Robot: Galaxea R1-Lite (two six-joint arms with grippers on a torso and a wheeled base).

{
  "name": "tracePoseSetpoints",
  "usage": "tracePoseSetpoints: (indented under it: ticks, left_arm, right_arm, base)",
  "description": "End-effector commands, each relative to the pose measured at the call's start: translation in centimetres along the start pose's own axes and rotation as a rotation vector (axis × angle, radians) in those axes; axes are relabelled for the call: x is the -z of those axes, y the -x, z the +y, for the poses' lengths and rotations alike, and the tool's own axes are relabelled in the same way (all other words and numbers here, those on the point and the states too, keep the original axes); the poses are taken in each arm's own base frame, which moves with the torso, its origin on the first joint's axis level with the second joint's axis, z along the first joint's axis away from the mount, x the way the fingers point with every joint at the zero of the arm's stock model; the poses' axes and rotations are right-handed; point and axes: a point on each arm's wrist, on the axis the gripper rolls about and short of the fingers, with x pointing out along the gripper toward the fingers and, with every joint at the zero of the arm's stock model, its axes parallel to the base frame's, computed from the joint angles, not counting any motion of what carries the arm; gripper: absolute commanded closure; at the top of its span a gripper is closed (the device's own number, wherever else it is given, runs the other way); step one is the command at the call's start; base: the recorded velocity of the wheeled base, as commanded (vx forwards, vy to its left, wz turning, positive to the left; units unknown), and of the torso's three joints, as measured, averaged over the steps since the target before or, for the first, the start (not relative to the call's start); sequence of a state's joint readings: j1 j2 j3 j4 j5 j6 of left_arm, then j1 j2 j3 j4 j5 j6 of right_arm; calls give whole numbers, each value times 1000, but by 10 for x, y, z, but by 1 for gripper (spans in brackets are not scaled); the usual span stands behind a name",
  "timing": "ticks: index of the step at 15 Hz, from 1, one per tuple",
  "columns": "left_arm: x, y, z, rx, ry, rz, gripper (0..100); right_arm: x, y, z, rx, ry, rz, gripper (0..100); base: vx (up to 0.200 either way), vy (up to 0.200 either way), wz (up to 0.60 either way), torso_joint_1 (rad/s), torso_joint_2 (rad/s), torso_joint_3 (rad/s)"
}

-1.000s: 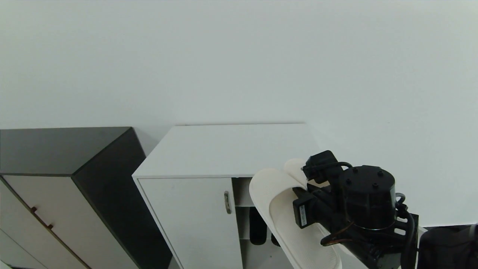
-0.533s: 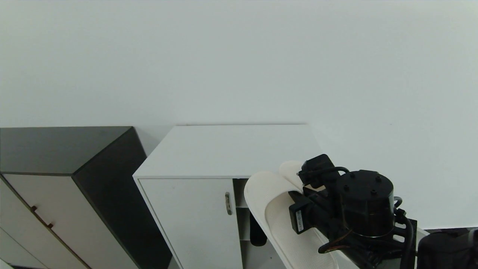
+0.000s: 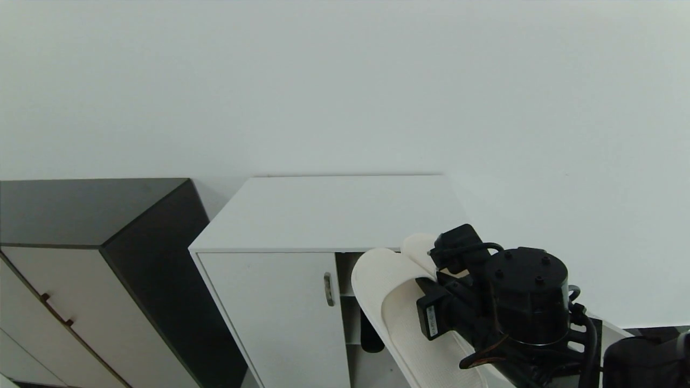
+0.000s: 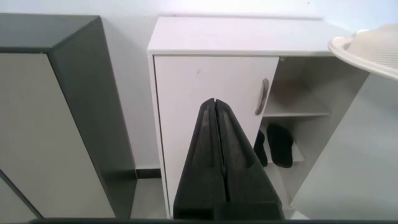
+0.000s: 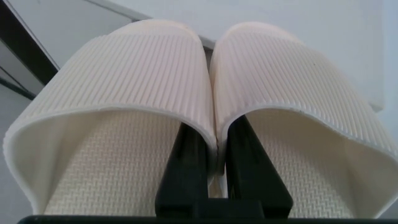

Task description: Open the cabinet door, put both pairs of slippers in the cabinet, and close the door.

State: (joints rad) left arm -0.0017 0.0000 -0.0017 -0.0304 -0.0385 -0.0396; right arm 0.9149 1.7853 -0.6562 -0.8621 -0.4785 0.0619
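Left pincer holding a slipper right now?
No, the left pincer is shut with nothing in it; the white slippers are clamped in the right pincer.

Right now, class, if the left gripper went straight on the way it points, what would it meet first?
Probably the closed door of the white cabinet, beside its handle; the left gripper aims there, though depth is unclear.

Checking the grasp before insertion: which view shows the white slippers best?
Right wrist view: both slippers side by side, their inner walls pinched by the right gripper. Head view shows them in front of the open cabinet, partly hidden by the right arm. Left wrist view catches one edge.
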Motion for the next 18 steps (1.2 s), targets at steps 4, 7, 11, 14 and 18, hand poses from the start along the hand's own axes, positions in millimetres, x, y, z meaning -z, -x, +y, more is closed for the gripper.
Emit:
tracePoseSetpoints:
  ticks: [4,7,11,14,18]
  left_arm:
    - [0,0,0,0,0,0,100]
    - [0,0,0,0,0,1,100]
    - [0,0,0,0,0,1,100]
    - [0,0,0,0,0,0,100]
    - [0,0,0,0,2,0,100]
  right_arm:
    - [0,0,0,-2,-1,0,100]
    - [0,0,0,-2,-1,0,100]
    - [1,0,0,-2,1,3,100]
    - [1,0,0,-2,1,4,100]
    - [3,-1,1,-2,4,9,100]
  base:
    - [0,0,0,-228,536,304]
    - [0,0,0,-222,553,323]
    - [0,0,0,-206,522,318]
    - [0,0,0,-178,505,312]
    - [0,0,0,-157,485,323]
